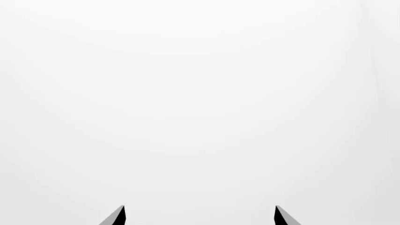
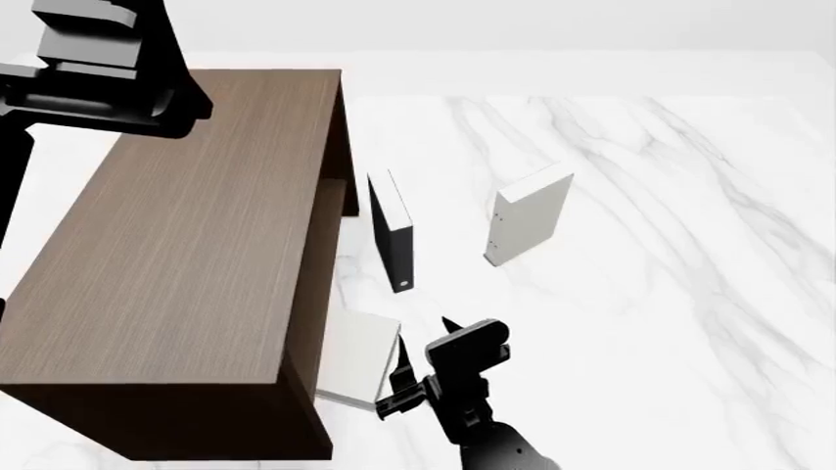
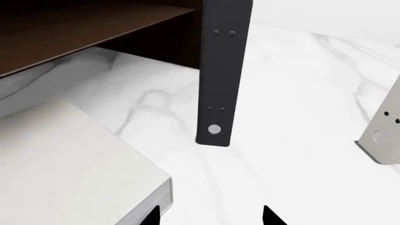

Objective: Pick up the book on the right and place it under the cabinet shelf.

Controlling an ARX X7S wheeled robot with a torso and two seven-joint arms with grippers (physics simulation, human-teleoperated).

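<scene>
The greyish-white book [image 2: 359,358] lies flat on the marble floor, its left part tucked under the dark brown cabinet shelf [image 2: 196,245]. In the right wrist view the book's broad blank cover [image 3: 62,164] fills the near corner, below the cabinet's inner board [image 3: 81,28]. My right gripper [image 2: 415,364] is open and empty just right of the book; in its own view [image 3: 211,215] one fingertip stands at the book's corner. My left gripper [image 1: 200,216] is open and empty, facing only blank white. The left arm [image 2: 105,59] is raised above the cabinet's far left.
A thin black book [image 2: 390,230] stands upright beside the cabinet's open side, close ahead of my right gripper [image 3: 222,70]. A thicker cream-white book [image 2: 530,215] with spine dots stands farther right [image 3: 384,131]. White marble floor spreads to the right.
</scene>
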